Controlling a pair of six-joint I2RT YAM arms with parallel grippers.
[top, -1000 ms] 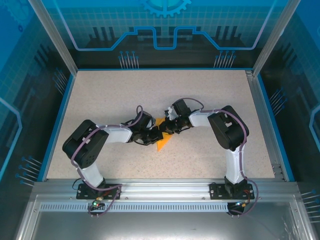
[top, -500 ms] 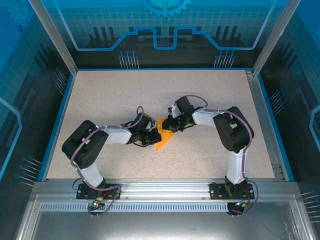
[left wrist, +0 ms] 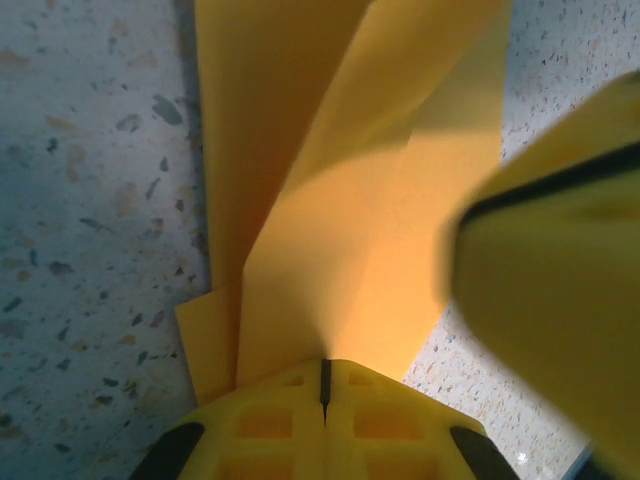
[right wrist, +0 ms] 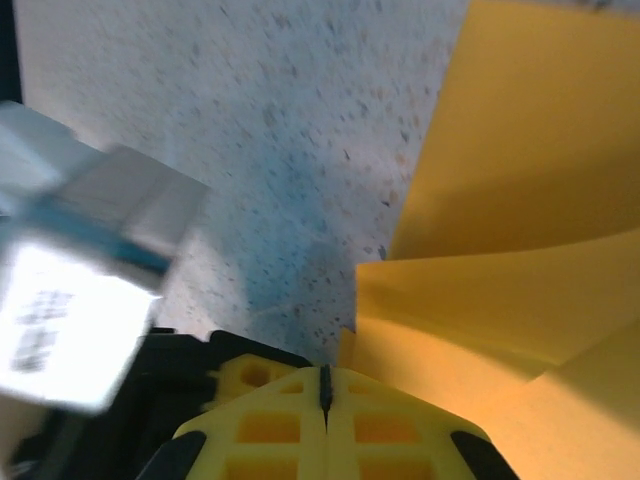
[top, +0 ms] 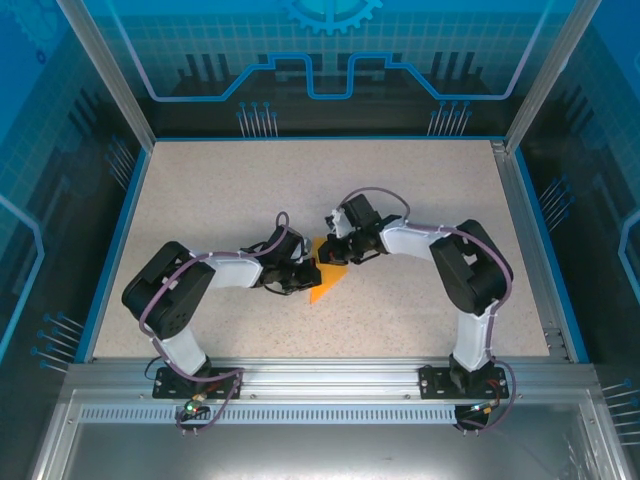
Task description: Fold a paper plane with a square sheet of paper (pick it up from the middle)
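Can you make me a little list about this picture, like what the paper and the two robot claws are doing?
paper: orange-yellow sheet, creased into overlapping flaps, lying on the speckled table
left gripper: shut, tips at the paper
right gripper: shut, tips at the paper's edge
held or just pressed: cannot tell

The left pincer [left wrist: 322,372] sat at the bottom edge, its yellow gridded tips pressed together on the near end of a thin orange-yellow folded sheet of paper [left wrist: 340,200]. One flap rose from the tips, slanting up and right over a flatter layer. A speckled grey worktop [left wrist: 90,200] lay beneath, and a blurred yellow shape with a dark stripe [left wrist: 560,300] loomed at the right
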